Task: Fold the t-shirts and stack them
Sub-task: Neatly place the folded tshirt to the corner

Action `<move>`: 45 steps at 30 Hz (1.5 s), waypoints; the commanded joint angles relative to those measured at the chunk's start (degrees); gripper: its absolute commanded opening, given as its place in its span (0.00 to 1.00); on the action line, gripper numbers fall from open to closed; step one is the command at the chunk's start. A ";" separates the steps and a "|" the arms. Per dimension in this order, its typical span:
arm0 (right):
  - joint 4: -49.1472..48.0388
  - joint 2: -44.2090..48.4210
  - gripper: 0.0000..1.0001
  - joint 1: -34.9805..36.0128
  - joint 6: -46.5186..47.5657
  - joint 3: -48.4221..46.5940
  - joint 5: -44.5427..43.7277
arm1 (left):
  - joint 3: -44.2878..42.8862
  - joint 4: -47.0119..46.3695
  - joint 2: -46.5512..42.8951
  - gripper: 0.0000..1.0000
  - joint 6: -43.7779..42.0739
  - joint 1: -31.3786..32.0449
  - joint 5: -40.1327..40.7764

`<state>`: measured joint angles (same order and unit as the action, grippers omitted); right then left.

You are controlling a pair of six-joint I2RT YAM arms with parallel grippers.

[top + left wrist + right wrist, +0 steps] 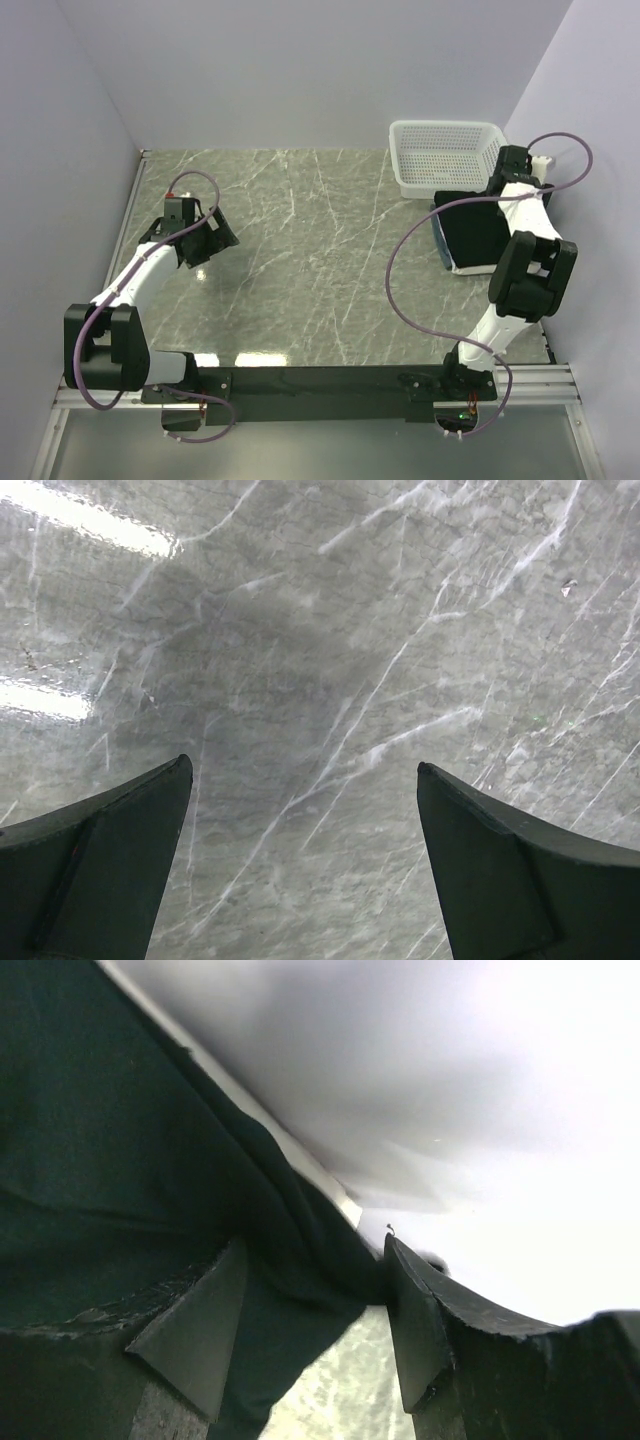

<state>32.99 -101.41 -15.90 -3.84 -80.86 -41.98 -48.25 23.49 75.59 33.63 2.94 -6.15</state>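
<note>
The black t-shirt (475, 232) lies folded at the right of the table, in front of the basket. A cream-white t-shirt edge (468, 270) shows under its near side. My right gripper (512, 166) is at the shirt's far right corner, near the wall. In the right wrist view its jaws (315, 1243) stand part open with a fold of the black shirt (120, 1160) between them, touching the right finger. A pale strip (325, 1180) runs along the cloth's edge. My left gripper (213, 238) hangs open and empty over bare marble (303, 764) at the left.
A white mesh basket (445, 155) stands at the back right, just behind the shirts. The right wall is close beside the right arm. The grey marble tabletop (320, 250) spreads between the two arms.
</note>
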 commanded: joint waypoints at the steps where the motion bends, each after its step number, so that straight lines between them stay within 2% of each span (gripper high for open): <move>1: 0.92 4.18 0.64 -0.27 -6.53 -4.04 -4.18 | -2.38 -0.28 -0.71 0.99 -0.84 -0.65 0.79; 7: -2.05 11.48 0.63 0.17 -9.26 -2.02 3.56 | -2.11 -0.72 -1.15 0.99 -0.93 -1.09 0.53; 11: -6.44 13.60 0.62 0.17 -7.77 -0.97 15.32 | -2.11 -1.07 -1.41 0.99 -1.11 -1.09 0.27; 15: -5.49 10.71 0.62 0.17 -8.73 -5.08 24.56 | -1.24 -3.18 -3.69 0.99 -1.11 -1.09 -1.14; 20: -8.55 5.00 0.61 -1.24 -10.92 -6.33 29.22 | -1.14 -2.58 -8.61 0.99 -0.93 -1.09 1.22; 25: -11.63 -3.17 0.59 -2.47 -12.68 -8.96 31.51 | -1.23 -0.11 -15.55 0.99 0.12 -1.09 3.86; 27: -12.42 -5.37 0.54 -3.34 -14.35 -9.75 31.52 | -1.67 1.55 -17.58 0.99 0.30 -1.09 5.18; 32: -12.25 -9.95 0.50 -5.28 -21.02 -8.18 28.37 | -3.08 4.72 -21.35 0.99 0.74 -1.09 5.98; 39: -10.85 -6.53 0.51 -5.46 -21.56 -5.36 27.47 | -6.15 8.15 -25.93 0.99 2.67 -1.09 8.00; 45: -4.18 6.97 0.61 -5.37 -22.01 -5.45 31.33 | -12.81 12.02 -30.76 0.99 2.94 -1.09 12.73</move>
<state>26.22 -105.71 -21.30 -24.69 -85.62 -11.70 -55.48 33.67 47.83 35.81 2.07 2.59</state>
